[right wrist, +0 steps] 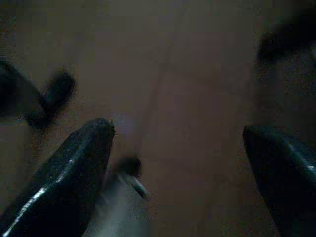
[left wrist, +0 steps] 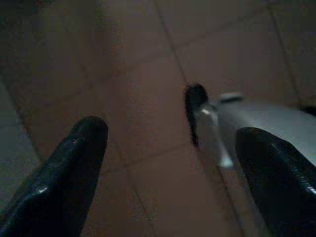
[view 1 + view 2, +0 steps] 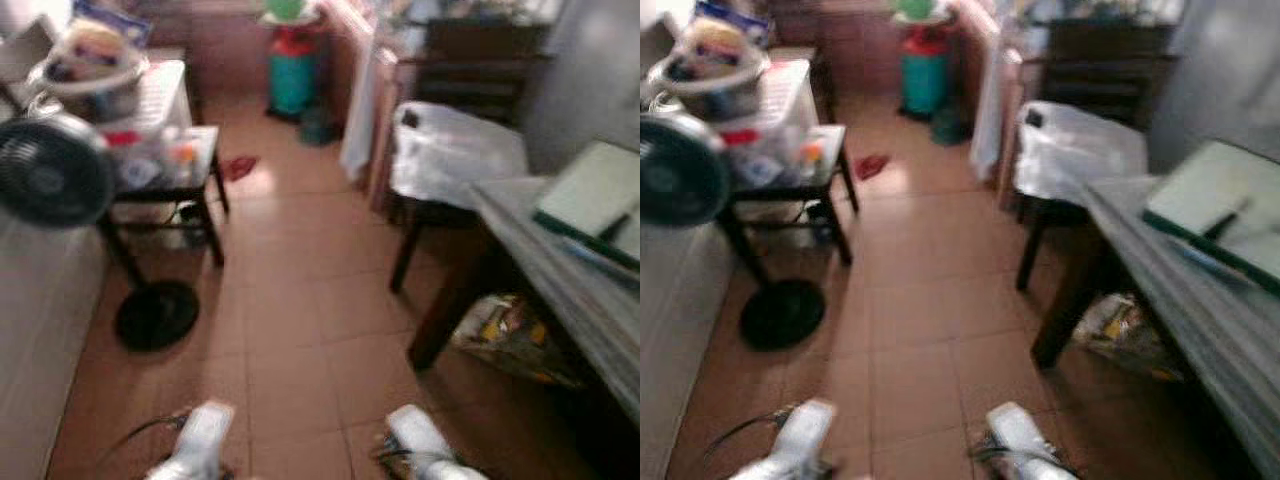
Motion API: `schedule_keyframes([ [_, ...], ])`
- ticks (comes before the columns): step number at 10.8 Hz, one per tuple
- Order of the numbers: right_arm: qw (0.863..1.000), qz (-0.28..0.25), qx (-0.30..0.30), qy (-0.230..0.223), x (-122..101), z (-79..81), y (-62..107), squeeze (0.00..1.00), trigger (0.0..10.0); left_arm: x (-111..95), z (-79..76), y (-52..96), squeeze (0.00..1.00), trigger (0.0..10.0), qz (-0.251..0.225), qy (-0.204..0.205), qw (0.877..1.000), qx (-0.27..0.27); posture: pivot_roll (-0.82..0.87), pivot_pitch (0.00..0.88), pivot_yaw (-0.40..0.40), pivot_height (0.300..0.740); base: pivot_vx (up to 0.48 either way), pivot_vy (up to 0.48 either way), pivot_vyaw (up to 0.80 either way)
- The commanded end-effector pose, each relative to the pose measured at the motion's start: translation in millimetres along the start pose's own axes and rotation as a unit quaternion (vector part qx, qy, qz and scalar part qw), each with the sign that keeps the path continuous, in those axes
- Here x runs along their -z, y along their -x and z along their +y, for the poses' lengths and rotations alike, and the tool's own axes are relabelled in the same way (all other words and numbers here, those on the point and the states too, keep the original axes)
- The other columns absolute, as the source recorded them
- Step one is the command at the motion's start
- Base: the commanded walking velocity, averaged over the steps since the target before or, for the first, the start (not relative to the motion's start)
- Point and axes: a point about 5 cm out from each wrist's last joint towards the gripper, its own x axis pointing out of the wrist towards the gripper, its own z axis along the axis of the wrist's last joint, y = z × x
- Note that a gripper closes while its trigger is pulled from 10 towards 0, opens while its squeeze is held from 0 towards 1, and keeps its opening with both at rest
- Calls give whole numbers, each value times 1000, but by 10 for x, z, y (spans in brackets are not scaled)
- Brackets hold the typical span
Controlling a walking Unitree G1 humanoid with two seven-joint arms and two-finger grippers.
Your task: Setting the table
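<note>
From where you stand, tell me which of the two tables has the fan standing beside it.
The small black-legged table on your left, cluttered on top; the fan stands just in front of it. The long grey table lies on your right.

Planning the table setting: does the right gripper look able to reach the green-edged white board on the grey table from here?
Probably not yet: the right gripper hangs open and low over the floor tiles, while the green-edged white board lies up on the grey table, ahead.
</note>
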Motion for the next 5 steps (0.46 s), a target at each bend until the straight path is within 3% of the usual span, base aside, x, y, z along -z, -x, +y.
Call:
schedule_keyframes([
  [1,1000,26,6,-15,164,-35,37,0,10000,-93,-73,-9,0,10000,-14,-10,1000,7,160,0,-43,740,0,0,0],
  [5,998,26,9,-54,170,83,23,0,10000,-16,49,7,0,10000,-2,-55,998,7,175,0,29,740,0,0,0],
])
